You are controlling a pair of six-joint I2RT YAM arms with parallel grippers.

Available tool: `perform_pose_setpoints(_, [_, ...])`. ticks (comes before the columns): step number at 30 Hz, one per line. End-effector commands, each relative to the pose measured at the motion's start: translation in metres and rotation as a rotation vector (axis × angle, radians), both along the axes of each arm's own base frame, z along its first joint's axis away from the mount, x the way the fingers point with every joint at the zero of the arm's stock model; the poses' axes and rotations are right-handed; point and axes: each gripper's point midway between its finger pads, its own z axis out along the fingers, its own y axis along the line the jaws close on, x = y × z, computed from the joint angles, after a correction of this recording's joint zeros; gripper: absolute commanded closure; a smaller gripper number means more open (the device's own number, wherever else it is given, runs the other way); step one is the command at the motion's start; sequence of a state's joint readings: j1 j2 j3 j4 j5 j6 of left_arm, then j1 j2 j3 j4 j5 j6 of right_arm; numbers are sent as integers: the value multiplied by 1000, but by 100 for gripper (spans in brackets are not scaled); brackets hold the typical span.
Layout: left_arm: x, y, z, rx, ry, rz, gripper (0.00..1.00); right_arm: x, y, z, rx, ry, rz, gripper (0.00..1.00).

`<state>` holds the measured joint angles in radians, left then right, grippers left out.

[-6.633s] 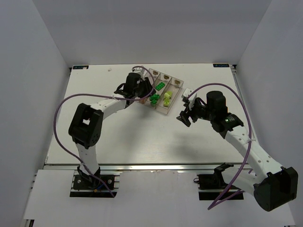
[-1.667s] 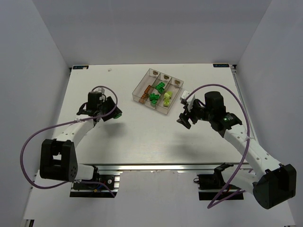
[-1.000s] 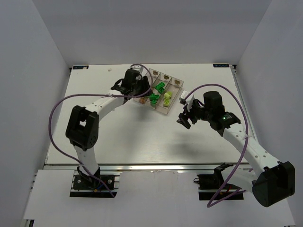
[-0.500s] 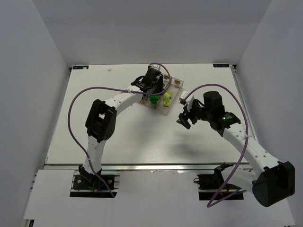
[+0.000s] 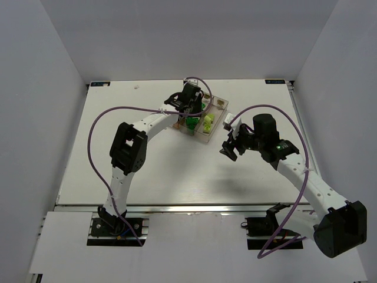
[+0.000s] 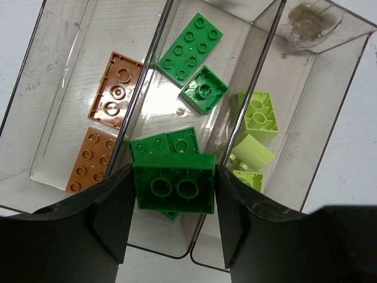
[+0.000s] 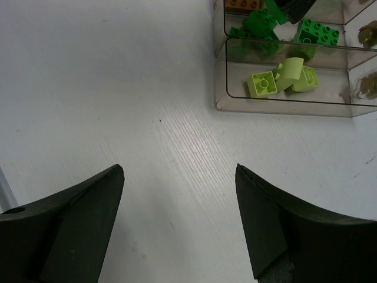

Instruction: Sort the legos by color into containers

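Observation:
My left gripper is letting go of a bright green lego, hollow underside toward the camera, above the middle bin of the clear containers. That middle bin holds more green legos. Two orange-brown legos lie in the left bin and pale yellow-green legos in the right one. In the top view the left gripper hangs over the containers. My right gripper stands open over bare table, the containers ahead and to its right; in the top view this gripper sits just right of the tray.
The white table is walled by grey panels at the back and sides. Purple cables loop from both arms. Small tan marks sit at the bins' far ends.
The left arm has swung from the table's left side to the containers and is now letting go of the green lego over the middle bin. The right arm has stayed put.

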<state>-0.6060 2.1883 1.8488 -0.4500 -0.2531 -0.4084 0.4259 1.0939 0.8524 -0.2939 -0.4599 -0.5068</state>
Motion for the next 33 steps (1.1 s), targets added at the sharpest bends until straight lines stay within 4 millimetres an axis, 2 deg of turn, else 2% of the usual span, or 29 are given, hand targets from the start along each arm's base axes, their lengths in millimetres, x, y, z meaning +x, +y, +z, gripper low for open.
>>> perform_pose_setpoints(1, [7,1,19,-4,-37,19,37,0,3,5,7,-13,22,18])
perform_pose_setpoints(6, [7,2,30,-12,-52,22,33,0,3,4,5,-11,23,18])
perform_pose_setpoints(7, [6,2,32,-12,-53,19,23,0,3,4,5,-9,24,18])
perform_pose_setpoints(14, [-5,0,48,-40,-53,-24,20,0,3,2,3,-4,24,18])
perform_pose_setpoints(17, [-15,2,68,-66,-74,-50,20,1,3,2,-1,-5,21,18])
perform_pose_setpoints(19, [-32,4,83,-102,-88,-95,20,2,2,3,-2,-11,16,17])
perform_pose_setpoints(20, [-44,7,70,-98,-73,-124,20,4,1,5,-3,-20,5,11])
perform_pose_setpoints(21, [-53,9,71,-108,-71,-144,20,6,0,8,2,-29,-8,11])
perform_pose_setpoints(22, [-67,12,96,-149,-109,-174,19,8,-1,12,14,-41,-27,11])
perform_pose_setpoints(23, [-75,16,98,-149,-120,-190,19,11,-4,18,22,-62,-48,11])
perform_pose_setpoints(24, [-90,25,80,-138,-96,-197,10,12,-5,20,29,-70,-64,11])
perform_pose_setpoints(25, [-102,31,104,-169,-147,-208,2,14,-7,24,43,-79,-83,11])
perform_pose_setpoints(28, [-128,51,110,-173,-206,-227,2,20,-15,39,91,-101,-144,11])
perform_pose_setpoints(31, [-138,61,109,-159,-222,-229,2,22,-18,50,190,-30,-207,11])
perform_pose_setpoints(33, [-142,58,113,-170,-216,-250,2,17,-13,52,253,50,-204,11])
